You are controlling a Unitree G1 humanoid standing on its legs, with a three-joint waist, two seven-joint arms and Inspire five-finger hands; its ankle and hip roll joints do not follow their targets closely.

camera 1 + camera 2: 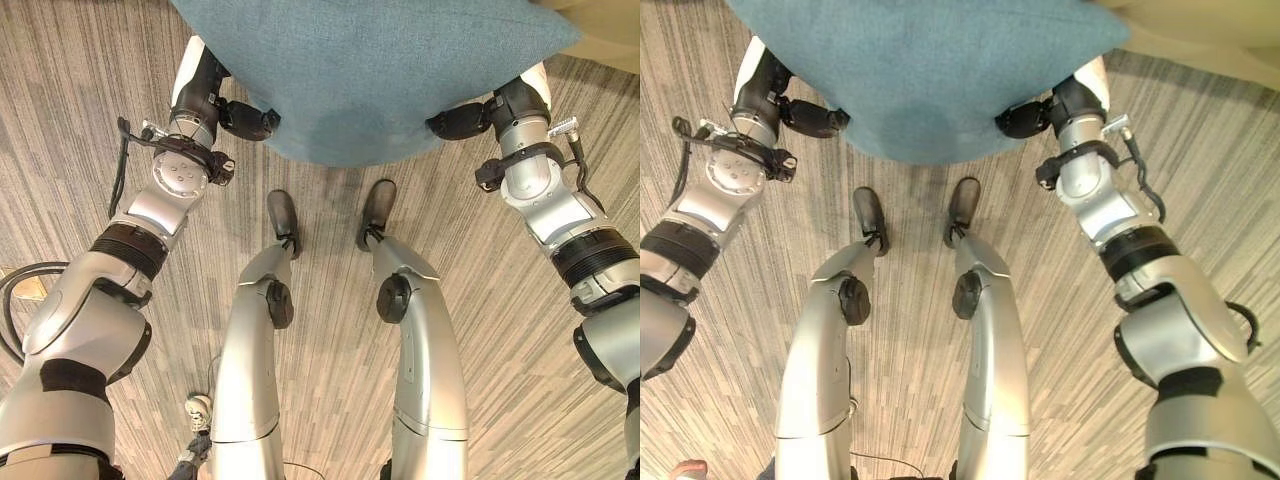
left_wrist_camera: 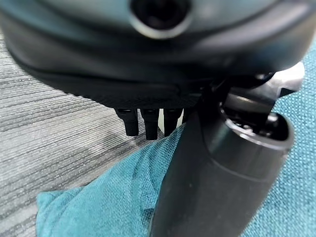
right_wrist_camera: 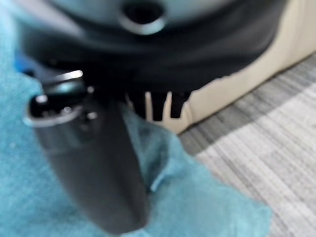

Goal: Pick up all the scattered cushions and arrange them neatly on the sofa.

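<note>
The teal cushion [image 1: 370,70] hangs in front of the robot, held off the floor [image 1: 90,80] between both hands, its long axis running side to side and its lower edge bulging down in a curve. The left hand [image 1: 245,120] pinches the cushion's left side, thumb on top of the cloth and fingers curled at the edge; the right hand [image 1: 462,120] grips the right side likewise. The fabric is a plain, finely woven teal. Beige sofa [image 1: 600,25] shows just past the cushion's right corner; striped grey floor lies open below
</note>
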